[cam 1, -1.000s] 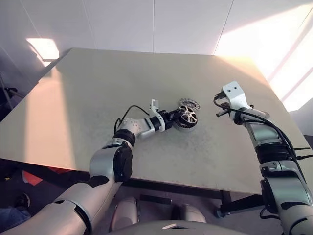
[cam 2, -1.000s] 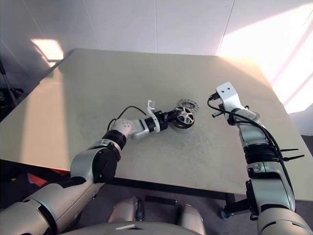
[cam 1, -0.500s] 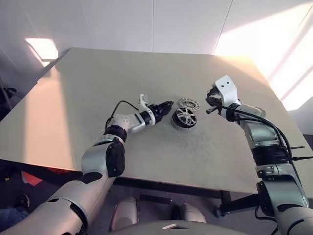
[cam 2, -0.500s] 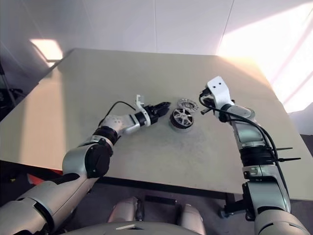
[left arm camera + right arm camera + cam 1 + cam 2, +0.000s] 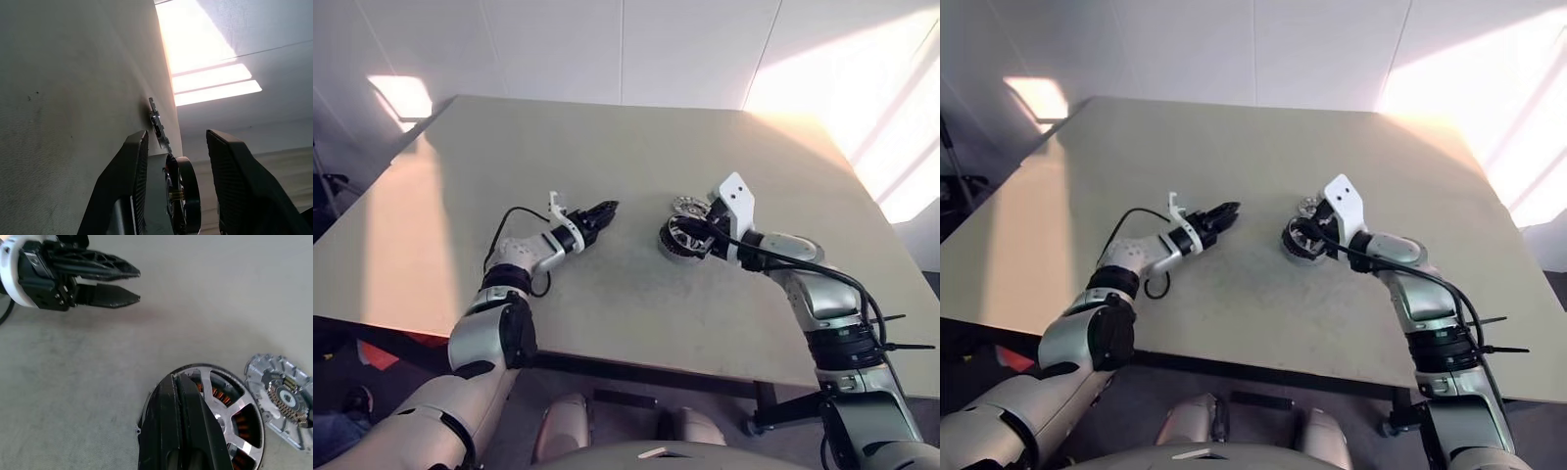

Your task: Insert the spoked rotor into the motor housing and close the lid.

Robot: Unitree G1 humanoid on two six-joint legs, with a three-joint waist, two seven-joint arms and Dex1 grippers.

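Observation:
The motor housing (image 5: 672,239) is a dark ring lying right of the table's centre. The spoked rotor (image 5: 230,417) lies inside it, silver spokes over copper windings. Just behind it, flat on the table, is the grey slotted lid (image 5: 689,206), which the right wrist view has beside the housing (image 5: 281,399). My right gripper (image 5: 174,377) is shut, and its tips hang over the housing's left rim. Off to the housing's left, my left gripper (image 5: 606,209) is open with nothing in it and points toward the housing.
The beige table (image 5: 607,137) spreads wide on every side of the parts. A black cable (image 5: 509,217) loops by my left wrist. Sunlight falls across the table's far right corner (image 5: 803,127).
My left gripper has opened, let go at the housing and pulled back to the left. My right arm has swung in from the right, and its shut gripper has reached the housing.

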